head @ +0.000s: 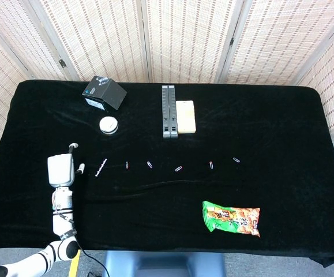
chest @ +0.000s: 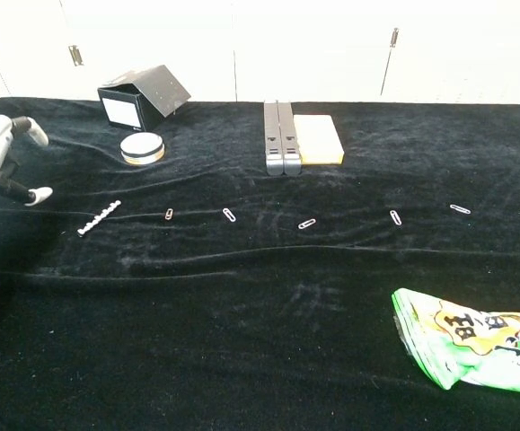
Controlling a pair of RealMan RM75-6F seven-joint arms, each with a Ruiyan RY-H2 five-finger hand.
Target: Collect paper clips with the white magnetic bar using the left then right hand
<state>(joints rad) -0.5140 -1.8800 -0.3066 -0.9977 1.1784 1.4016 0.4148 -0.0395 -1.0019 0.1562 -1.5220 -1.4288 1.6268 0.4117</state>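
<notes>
Left hand (head: 61, 169) hovers empty near the table's left edge, fingers spread, holding nothing. Just beside it the thin white magnetic bar (head: 101, 168) lies on the black velvety cloth (head: 155, 208), with small wire paper clips (head: 178, 168) strung out past it.

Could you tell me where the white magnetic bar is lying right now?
The white magnetic bar lies on the black cloth at the table's left, between the open left hand and the leftmost paper clip, touching neither.
</notes>
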